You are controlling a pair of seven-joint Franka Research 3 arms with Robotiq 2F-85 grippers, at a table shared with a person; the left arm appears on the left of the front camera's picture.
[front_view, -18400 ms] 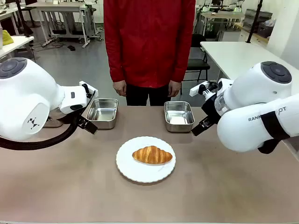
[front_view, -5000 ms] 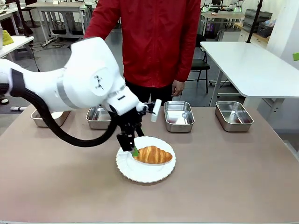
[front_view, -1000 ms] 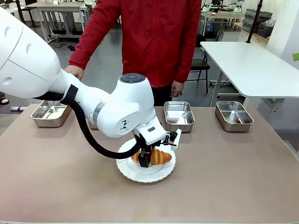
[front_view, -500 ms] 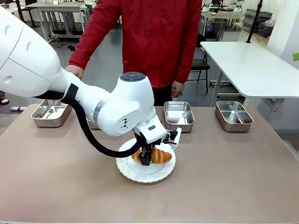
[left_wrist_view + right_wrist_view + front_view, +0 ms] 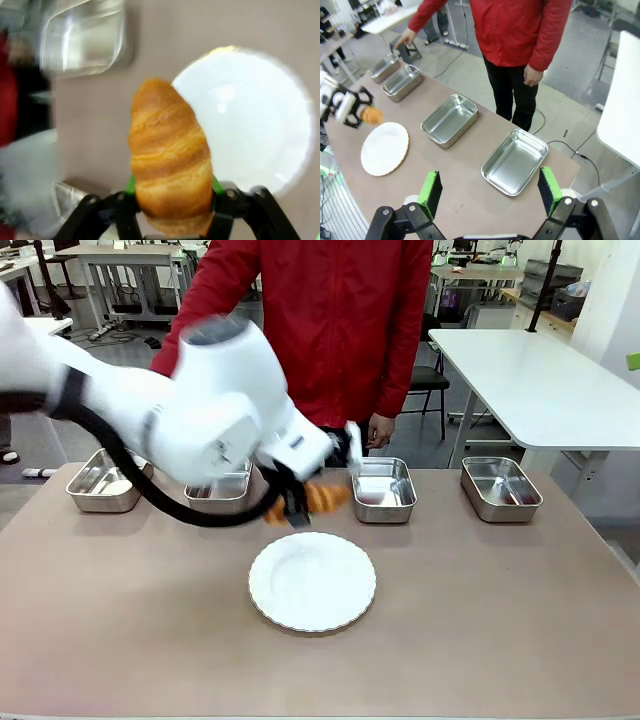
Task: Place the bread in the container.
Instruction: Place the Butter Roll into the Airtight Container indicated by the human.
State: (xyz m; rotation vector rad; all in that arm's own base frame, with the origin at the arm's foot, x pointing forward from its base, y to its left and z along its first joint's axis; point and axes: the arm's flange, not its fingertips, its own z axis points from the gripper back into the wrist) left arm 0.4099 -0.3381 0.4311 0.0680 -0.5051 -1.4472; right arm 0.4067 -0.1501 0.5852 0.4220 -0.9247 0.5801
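Lab room, brown table [image 5: 520,630]: left gripper [image 5: 294,508] clamps the bread [image 5: 324,497] above it; right gripper [image 5: 490,190] has its fingers apart.

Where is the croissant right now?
Front view: the croissant is held in the left gripper, in the air just beyond the white plate's far edge, left of the third steel tray from the left.
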